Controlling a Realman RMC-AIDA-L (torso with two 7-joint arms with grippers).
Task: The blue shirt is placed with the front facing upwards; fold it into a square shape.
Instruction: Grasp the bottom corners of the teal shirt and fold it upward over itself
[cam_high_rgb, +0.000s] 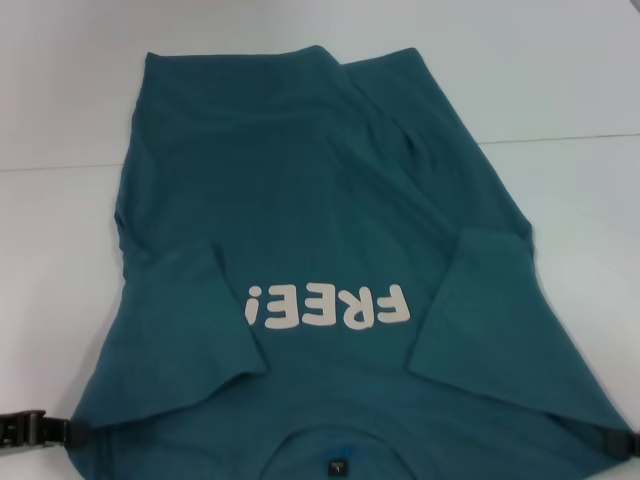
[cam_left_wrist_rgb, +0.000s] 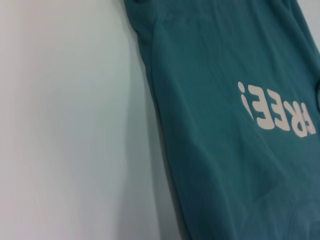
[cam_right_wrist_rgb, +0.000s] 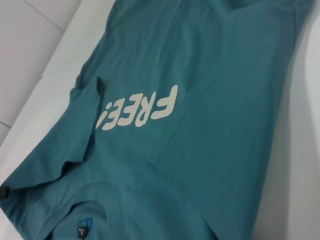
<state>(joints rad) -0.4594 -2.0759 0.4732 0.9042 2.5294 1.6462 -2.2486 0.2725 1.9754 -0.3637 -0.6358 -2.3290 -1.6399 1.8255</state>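
The blue shirt (cam_high_rgb: 300, 200) lies front up on the white table, collar toward me and hem at the far side. Its cream "FREE!" lettering (cam_high_rgb: 325, 308) reads upside down, and a small dark neck label (cam_high_rgb: 337, 467) shows at the near edge. Both short sleeves are folded inward over the chest, one (cam_high_rgb: 190, 310) on the left and one (cam_high_rgb: 480, 300) on the right. My left gripper (cam_high_rgb: 60, 430) sits low at the shirt's near left shoulder corner. My right gripper (cam_high_rgb: 622, 441) is at the near right shoulder corner, mostly out of frame. The wrist views show the shirt (cam_left_wrist_rgb: 235, 125) (cam_right_wrist_rgb: 200, 100) close up.
The white table (cam_high_rgb: 560, 60) extends around the shirt, with a thin seam line (cam_high_rgb: 560, 138) running across it behind the right side. Bare tabletop (cam_left_wrist_rgb: 65, 125) lies to the left of the shirt.
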